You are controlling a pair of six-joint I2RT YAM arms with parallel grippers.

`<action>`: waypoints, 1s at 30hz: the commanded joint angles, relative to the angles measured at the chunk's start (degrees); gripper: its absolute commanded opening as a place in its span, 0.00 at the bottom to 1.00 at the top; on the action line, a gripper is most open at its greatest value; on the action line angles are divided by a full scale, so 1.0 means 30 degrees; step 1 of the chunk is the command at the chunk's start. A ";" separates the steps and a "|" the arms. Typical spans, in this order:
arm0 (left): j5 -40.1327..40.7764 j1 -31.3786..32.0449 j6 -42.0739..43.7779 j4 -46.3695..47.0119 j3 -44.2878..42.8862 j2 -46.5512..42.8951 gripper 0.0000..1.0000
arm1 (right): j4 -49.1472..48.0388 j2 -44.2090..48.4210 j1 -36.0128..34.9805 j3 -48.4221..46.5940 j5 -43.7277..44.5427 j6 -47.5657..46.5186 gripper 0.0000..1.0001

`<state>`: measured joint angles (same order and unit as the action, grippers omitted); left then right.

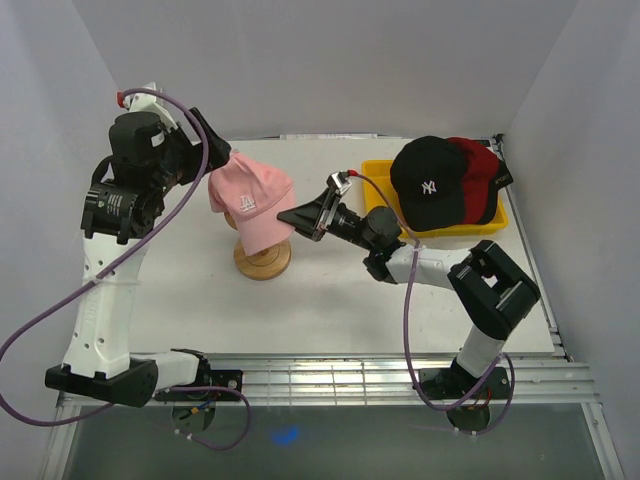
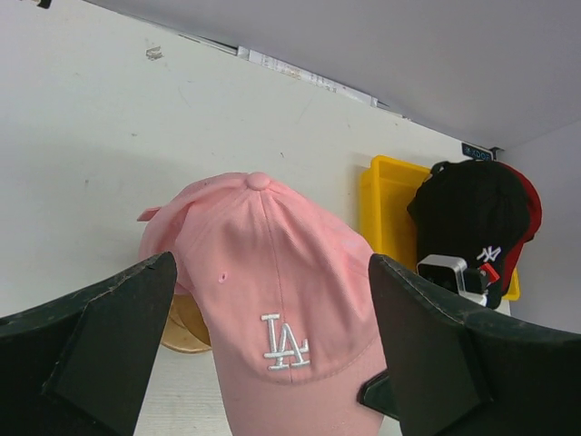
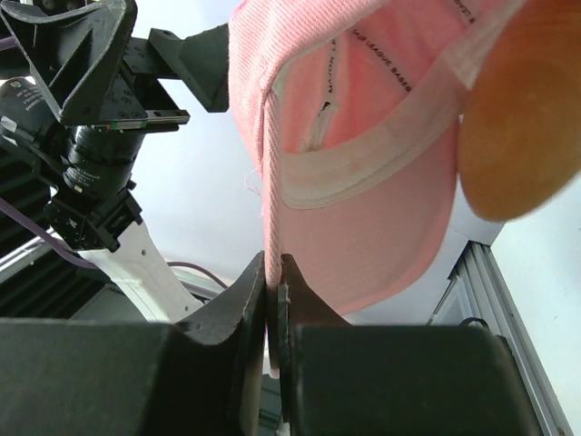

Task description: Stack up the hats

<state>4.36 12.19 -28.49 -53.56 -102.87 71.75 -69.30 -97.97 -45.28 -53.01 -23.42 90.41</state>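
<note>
A pink hat (image 1: 252,198) with a white LA logo sits over the wooden stand (image 1: 262,262) left of centre. My right gripper (image 1: 293,220) is shut on the edge of its brim, and in the right wrist view the pink brim (image 3: 363,154) runs down between the closed jaws of the gripper (image 3: 273,272). My left gripper (image 1: 218,142) hovers open at the hat's back left. From the left wrist, the pink hat (image 2: 272,272) lies between the wide-apart fingers of that gripper (image 2: 270,268) without touching them. A black NY hat (image 1: 430,182) lies over a red hat (image 1: 482,162).
The black and red hats rest in a shallow yellow tray (image 1: 378,170) at the back right, seen from the left wrist as the tray (image 2: 386,204) beside the black hat (image 2: 467,213). White walls close in the table on three sides. A metal rail runs along the near edge.
</note>
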 commanded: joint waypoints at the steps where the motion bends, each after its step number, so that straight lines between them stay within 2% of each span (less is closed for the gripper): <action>1: 0.0334 0.0069 0.0122 -0.0223 0.0450 -0.0067 0.98 | -0.3409 0.0315 0.0034 0.1320 0.1302 0.0798 0.08; 9: 0.0451 0.0069 -0.0113 0.0509 0.3492 -0.0126 0.96 | -0.4410 0.0227 -0.0552 0.3959 0.1654 0.1064 0.08; 22: 0.0392 0.0098 -0.0142 0.1506 0.6837 0.0137 0.86 | -0.5349 -0.0535 -0.0640 0.6566 0.2211 0.1328 0.08; 25: 0.0451 0.0069 -0.0025 0.1593 0.7014 0.0283 0.86 | -0.4619 -0.0448 -0.0640 0.6831 0.2211 0.0948 0.13; 30: 0.0363 0.0069 0.0326 0.1623 0.7219 0.0547 0.84 | -0.3356 -0.0621 -0.0699 0.7066 0.2124 0.0537 0.27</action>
<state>5.19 12.19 -28.45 -50.06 -81.52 73.73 -76.53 -98.65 -47.27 -32.77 -18.24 93.45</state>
